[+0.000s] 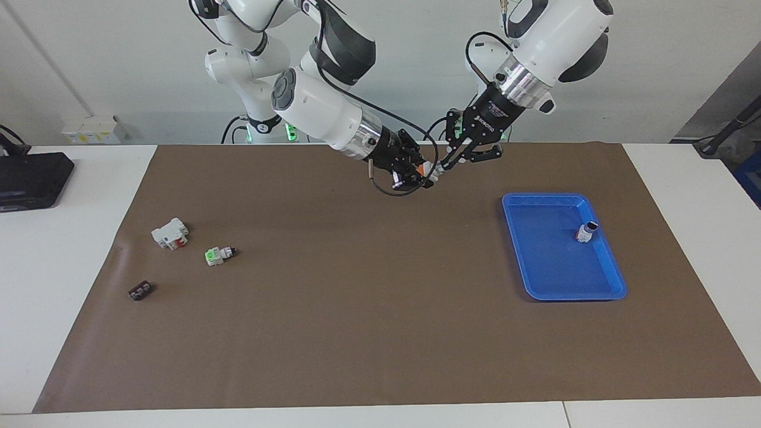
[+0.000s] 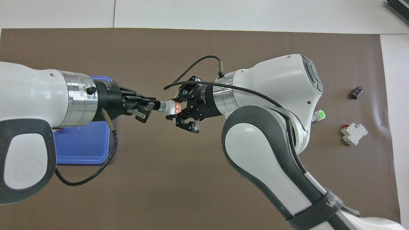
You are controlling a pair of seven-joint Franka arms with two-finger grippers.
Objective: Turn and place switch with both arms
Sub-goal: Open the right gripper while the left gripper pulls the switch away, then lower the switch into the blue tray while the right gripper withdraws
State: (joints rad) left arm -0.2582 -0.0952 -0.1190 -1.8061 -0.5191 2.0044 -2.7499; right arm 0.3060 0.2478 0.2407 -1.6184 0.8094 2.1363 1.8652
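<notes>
The switch (image 2: 168,108) is up in the air over the mat's middle part, about midway between the robots' edge and the far edge. Its orange block (image 2: 177,108) points into my right gripper (image 2: 179,110), and its dark knob end points into my left gripper (image 2: 157,106). Both grippers close on it from either end, tip to tip. In the facing view the switch (image 1: 429,173) shows as a small orange and white spot between the right gripper (image 1: 419,173) and the left gripper (image 1: 445,168).
A blue tray (image 1: 559,288) lies toward the left arm's end, with a small white-grey part (image 1: 586,232) in it. Toward the right arm's end lie a green-ended switch (image 1: 219,255), a white block with a red part (image 1: 170,233) and a small dark piece (image 1: 140,291).
</notes>
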